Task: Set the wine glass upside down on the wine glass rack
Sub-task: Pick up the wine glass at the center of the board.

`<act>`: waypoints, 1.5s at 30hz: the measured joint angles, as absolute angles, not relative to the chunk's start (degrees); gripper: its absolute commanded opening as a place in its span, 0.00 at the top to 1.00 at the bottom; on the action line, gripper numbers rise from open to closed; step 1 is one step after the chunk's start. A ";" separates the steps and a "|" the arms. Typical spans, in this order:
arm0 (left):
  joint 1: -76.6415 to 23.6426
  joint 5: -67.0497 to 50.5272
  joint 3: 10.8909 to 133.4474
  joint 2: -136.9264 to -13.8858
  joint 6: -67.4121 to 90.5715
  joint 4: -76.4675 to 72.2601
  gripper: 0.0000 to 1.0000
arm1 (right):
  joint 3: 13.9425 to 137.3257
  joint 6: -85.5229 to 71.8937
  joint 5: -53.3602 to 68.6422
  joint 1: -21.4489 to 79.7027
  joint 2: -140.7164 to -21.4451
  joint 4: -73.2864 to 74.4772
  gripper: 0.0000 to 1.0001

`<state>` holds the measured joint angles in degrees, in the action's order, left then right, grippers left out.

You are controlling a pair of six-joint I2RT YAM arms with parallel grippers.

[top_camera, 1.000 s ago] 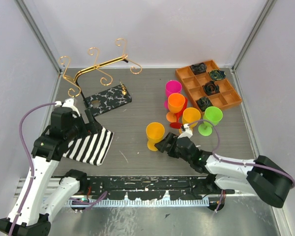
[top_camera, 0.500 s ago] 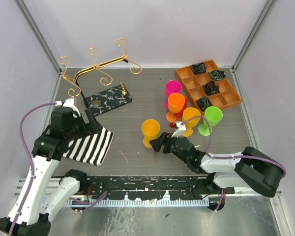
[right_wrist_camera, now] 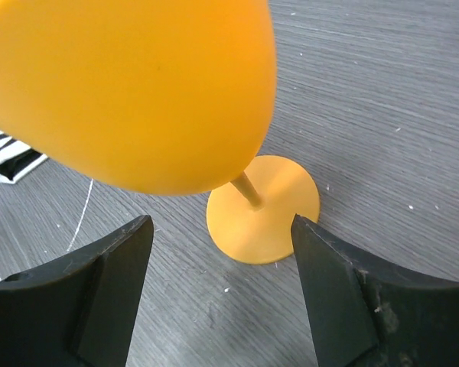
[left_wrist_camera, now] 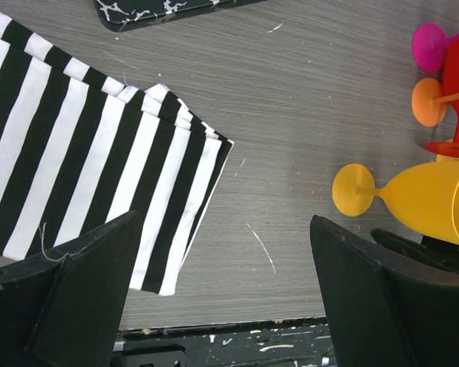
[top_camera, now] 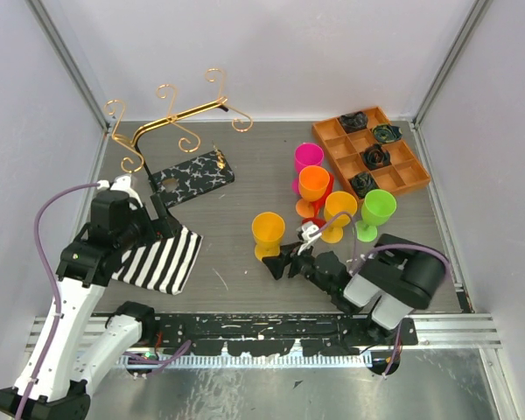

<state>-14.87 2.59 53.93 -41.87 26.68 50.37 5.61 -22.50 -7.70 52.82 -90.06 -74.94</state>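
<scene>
Wine glass, orange: upright on worktop, stem vertical, mouth up. Right hand released; wrist view alone shows fingers flanking foot, clear of it. Left hand released, above striped cloth; rack beyond it.

We log grey counter | wine glass rack at 10 o'clock | striped cloth at 8 | orange tray at 2 | wine glass upright near centre | other glasses toward 3

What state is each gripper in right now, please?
Left gripper: open, holding nothing.
Right gripper: open, with the foot of the orange wine glass between its fingers, not gripped.
</scene>
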 measured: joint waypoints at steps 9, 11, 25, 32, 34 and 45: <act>-14.87 3.11 53.93 -42.17 26.68 50.39 0.02 | 7.57 -14.59 -5.50 52.82 -101.51 -86.56 0.32; -14.87 3.31 53.93 -42.17 26.68 50.39 0.02 | 8.56 -13.28 -5.89 52.82 -102.08 -87.20 0.33; -14.87 3.55 53.93 -44.51 26.65 50.37 0.02 | 14.83 -6.15 -7.70 52.82 -110.04 -88.27 0.48; -14.87 3.53 53.93 -45.17 26.65 50.37 0.02 | 16.51 -4.49 -8.56 52.82 -111.33 -88.31 0.58; -14.87 3.53 53.93 -45.19 26.65 50.37 0.02 | 16.78 -4.16 -8.80 52.82 -111.79 -88.31 0.60; -14.87 3.49 53.93 -45.69 26.68 50.37 0.02 | 17.98 -3.09 -9.58 52.82 -113.65 -88.27 0.54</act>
<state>-14.87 3.49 53.93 -45.69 26.68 50.37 17.98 -3.09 -9.58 52.82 -113.65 -88.27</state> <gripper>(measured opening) 0.978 0.423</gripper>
